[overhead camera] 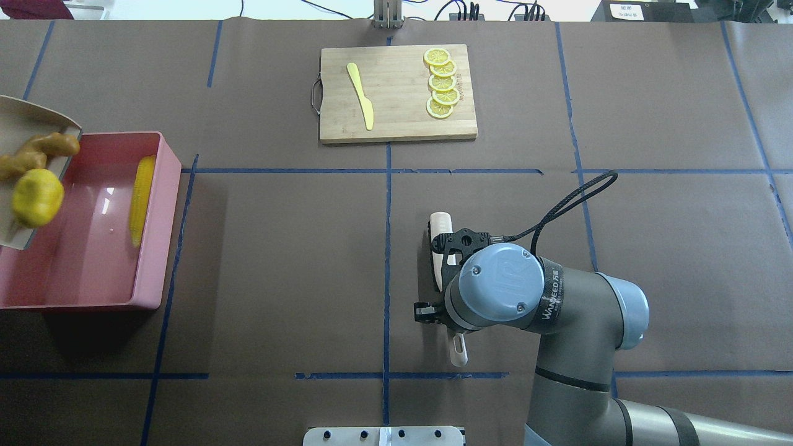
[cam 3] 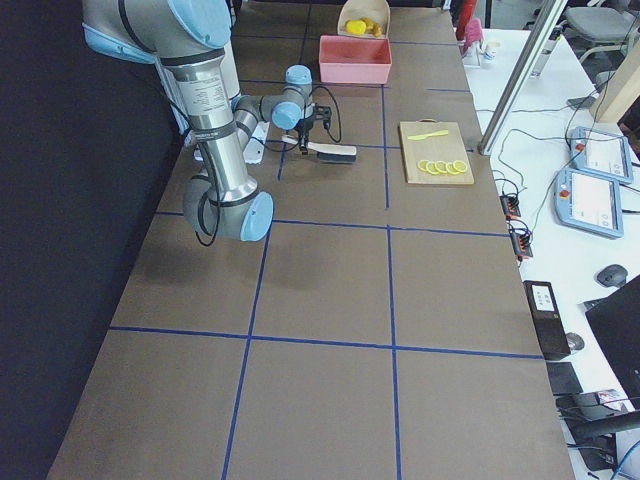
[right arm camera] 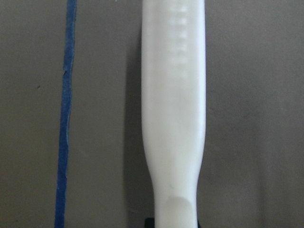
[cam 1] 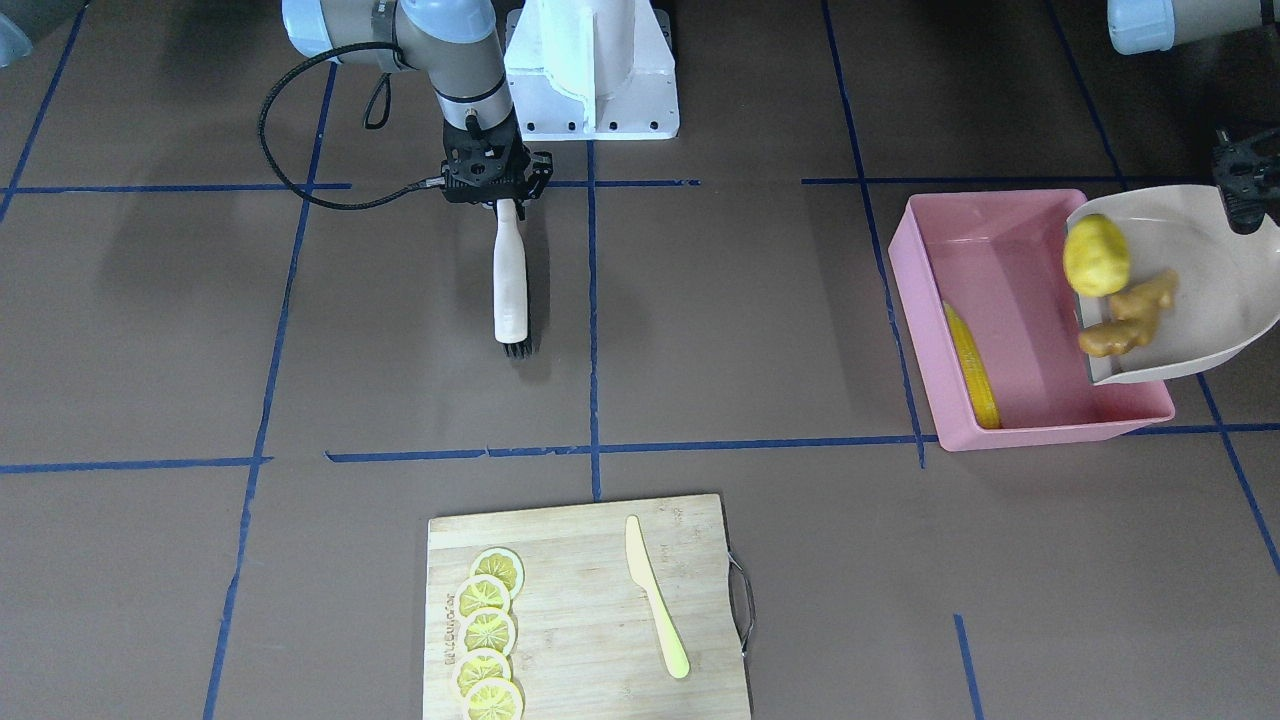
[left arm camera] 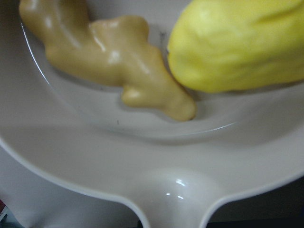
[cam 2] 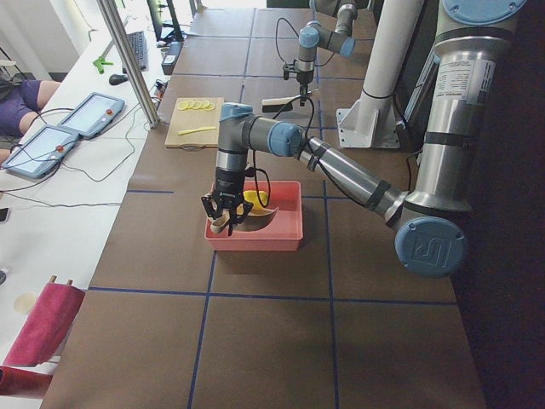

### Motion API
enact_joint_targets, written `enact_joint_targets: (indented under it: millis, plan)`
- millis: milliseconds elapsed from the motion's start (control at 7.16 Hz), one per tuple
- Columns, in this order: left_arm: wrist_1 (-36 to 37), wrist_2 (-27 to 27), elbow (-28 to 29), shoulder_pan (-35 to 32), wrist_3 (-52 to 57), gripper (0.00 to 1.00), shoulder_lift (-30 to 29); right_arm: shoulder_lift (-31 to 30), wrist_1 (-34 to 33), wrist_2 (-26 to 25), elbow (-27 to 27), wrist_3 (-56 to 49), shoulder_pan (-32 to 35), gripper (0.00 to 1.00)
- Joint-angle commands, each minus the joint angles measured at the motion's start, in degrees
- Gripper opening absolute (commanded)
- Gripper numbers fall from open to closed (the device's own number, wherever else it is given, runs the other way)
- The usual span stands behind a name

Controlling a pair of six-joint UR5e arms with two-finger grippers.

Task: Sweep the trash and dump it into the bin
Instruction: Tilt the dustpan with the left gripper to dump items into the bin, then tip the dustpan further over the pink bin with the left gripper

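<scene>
Nearest the left wrist lens: pale inner wall of the dustpan (left arm camera: 142,161), handle root at the bottom edge. Carries the ginger root (left arm camera: 118,66) and the yellow potato-like lump (left arm camera: 237,47), just beside each other. Held off the tabletop (cam 1: 750,330) by the left claw (cam 1: 1245,200), clamped on the handle end. Tilted, with the open lip hanging over the pink bin (cam 1: 1010,290). Keeps both pieces at that lip, neither yet in the bin. Shows the corn cob (cam 1: 972,365) already inside, lying lengthwise along the bin wall opposite the dustpan.

Toward mid-tabletop: right claw (cam 1: 497,195) closed on the white handle of the brush (cam 1: 510,280). Points the black bristle end away from the robot's base, parallel to a blue tape line. Cannot tell whether the bristles touch the tabletop.

At the tabletop edge far from the robot: wooden cutting board (cam 1: 590,600). Bears a row of overlapping lemon slices (cam 1: 487,632) and a pale yellow knife (cam 1: 655,600), apart from each other.
</scene>
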Motion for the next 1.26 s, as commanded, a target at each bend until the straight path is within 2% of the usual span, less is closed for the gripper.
enact_joint_targets:
  millis: [0,419,698,838,1117]
  plan:
    - [0.0,1.8,-0.3,0.2,0.1,0.0,-0.1,0.0,0.0,0.0,0.0,0.1,-0.1,0.0]
    - [0.0,1.8,-0.3,0.2,0.2,0.0,-0.1,0.0,0.0,0.0,0.0,0.1,-0.1,0.0]
    - [-0.2,-0.1,-0.3,0.2,0.3,0.0,0.2,0.0,0.0,0.0,0.0,0.1,-0.1,0.0]
    - [-0.2,-4.7,-0.3,0.1,0.2,0.0,0.1,0.0,0.1,0.0,0.0,0.1,0.0,0.0]
    - [-0.2,-10.1,-4.1,0.0,-2.7,0.0,0.1,-0.2,0.0,-0.9,0.1,0.2,0.0,0.0]
